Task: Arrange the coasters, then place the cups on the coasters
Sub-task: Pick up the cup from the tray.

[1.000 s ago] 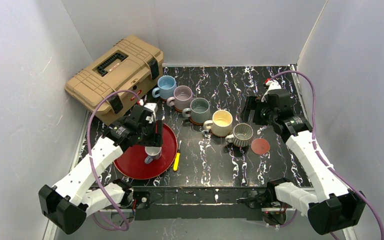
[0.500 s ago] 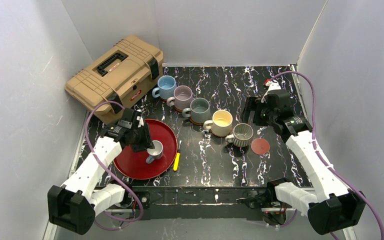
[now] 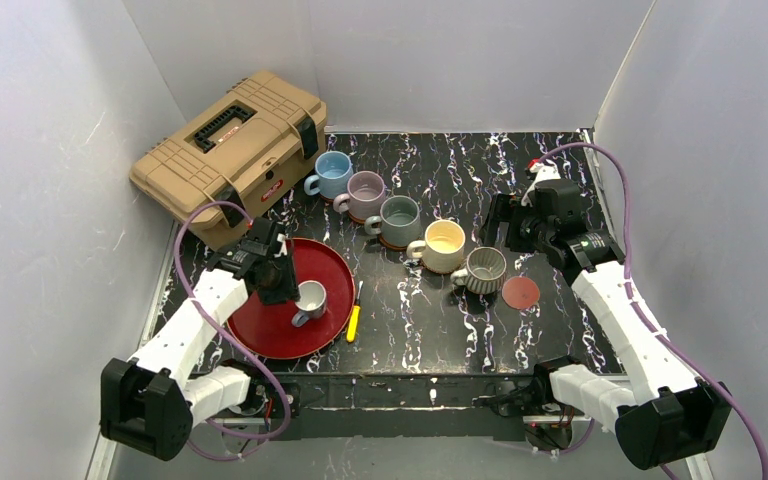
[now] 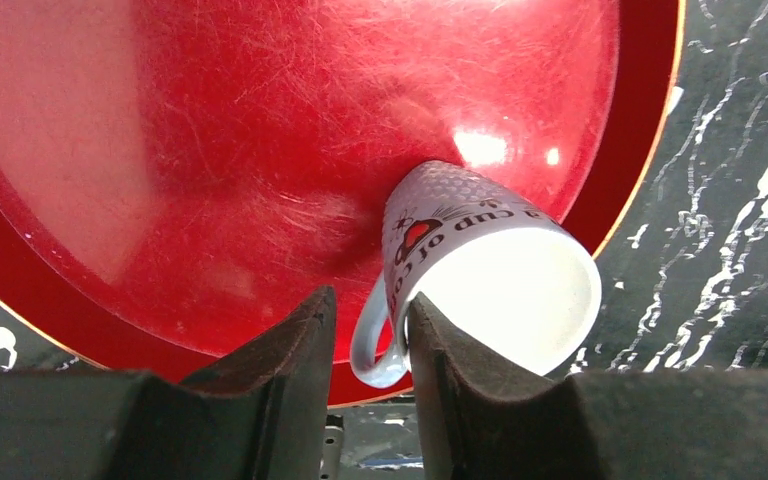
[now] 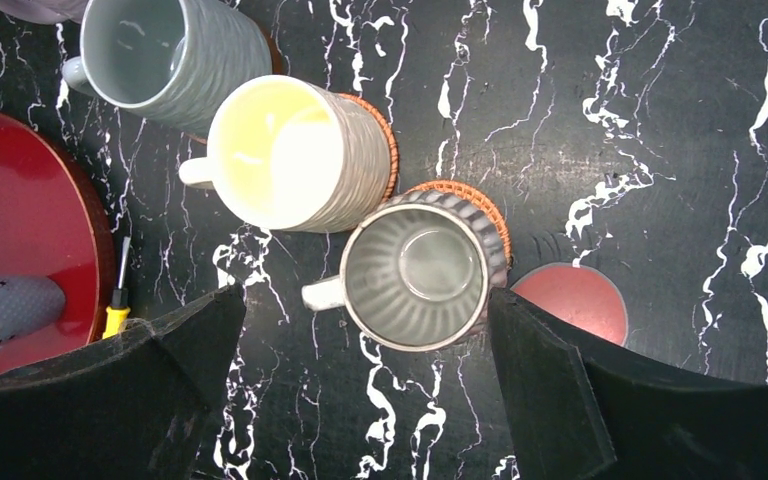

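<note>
the left claw (image 4: 370, 312) swung beside the small mug (image 4: 480, 270) on the red tray (image 4: 210, 150), front left of the worktop, and narrowed round its handle, grip uncertain, likely readying its lift to the bare red coaster (image 3: 521, 292); the right claw (image 3: 505, 228) stayed wide.

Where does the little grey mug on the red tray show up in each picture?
Top external: small grey mug, lower left, on the red tray.
Left wrist: the mug, centre, close up.
Right wrist: the mug, a sliver at lower-left edge.
Shared landmark: the red tray.
</note>
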You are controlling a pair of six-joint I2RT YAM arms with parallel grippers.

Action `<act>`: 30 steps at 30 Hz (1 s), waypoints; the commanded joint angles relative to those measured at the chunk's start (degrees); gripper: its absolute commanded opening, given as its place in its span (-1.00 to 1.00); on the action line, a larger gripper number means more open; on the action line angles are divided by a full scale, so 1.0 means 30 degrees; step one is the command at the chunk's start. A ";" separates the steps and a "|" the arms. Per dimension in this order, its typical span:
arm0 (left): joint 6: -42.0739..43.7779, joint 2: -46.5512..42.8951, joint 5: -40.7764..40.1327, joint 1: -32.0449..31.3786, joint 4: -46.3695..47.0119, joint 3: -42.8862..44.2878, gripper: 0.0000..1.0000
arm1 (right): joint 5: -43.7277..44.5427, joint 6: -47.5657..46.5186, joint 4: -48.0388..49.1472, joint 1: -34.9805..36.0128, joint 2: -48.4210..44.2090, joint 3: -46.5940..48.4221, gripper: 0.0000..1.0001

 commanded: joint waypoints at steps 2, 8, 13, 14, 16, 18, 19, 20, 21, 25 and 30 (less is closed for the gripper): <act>0.0814 0.0706 -0.0504 0.0054 0.0452 -0.0312 -0.60 | -0.0870 0.0088 -0.0033 -0.0062 -0.0171 0.0906 1.00; 0.1537 -0.0110 -0.0432 0.0060 0.0492 0.0789 -1.00 | -0.2308 -0.0194 -0.0412 -0.0062 -0.0029 0.1264 1.00; 0.1828 -0.1042 -0.0935 -0.0504 -0.0838 0.3182 -1.00 | -0.3275 0.0492 -0.0436 0.0362 0.0245 0.1838 0.94; 0.1765 -0.0990 -0.1335 -0.0973 -0.1253 0.3713 -1.00 | -0.3187 0.0615 -0.0427 0.0727 0.0330 0.2044 0.91; 0.1378 -0.0752 -0.2192 -0.2218 -0.1931 0.4832 -1.00 | -0.2426 0.0851 -0.0747 0.1757 0.0545 0.2583 0.90; 0.0828 -0.0411 -0.2857 -0.3521 -0.2451 0.5577 -1.00 | -0.1286 0.1168 -0.1046 0.3367 0.0794 0.3143 0.89; 0.0438 -0.0204 -0.3000 -0.4002 -0.2616 0.5850 -1.00 | -0.0757 0.1488 -0.1141 0.4194 0.0937 0.3423 0.88; 0.0148 0.0045 -0.2948 -0.4406 -0.2720 0.6064 -1.00 | -0.0391 0.1819 -0.1215 0.5344 0.1127 0.3656 0.87; -0.0148 0.0263 -0.2751 -0.4717 -0.2704 0.6223 -1.00 | 0.0278 0.2147 -0.1206 0.6133 0.1283 0.3850 0.85; -0.0916 0.1480 -0.2463 -0.6264 -0.2670 0.6846 -1.00 | 0.1626 0.3451 -0.0721 0.9147 0.2140 0.4308 0.77; -0.1515 0.2437 -0.2390 -0.7571 -0.2042 0.7210 -1.00 | 0.2524 0.4306 -0.0107 1.1393 0.3261 0.4580 0.71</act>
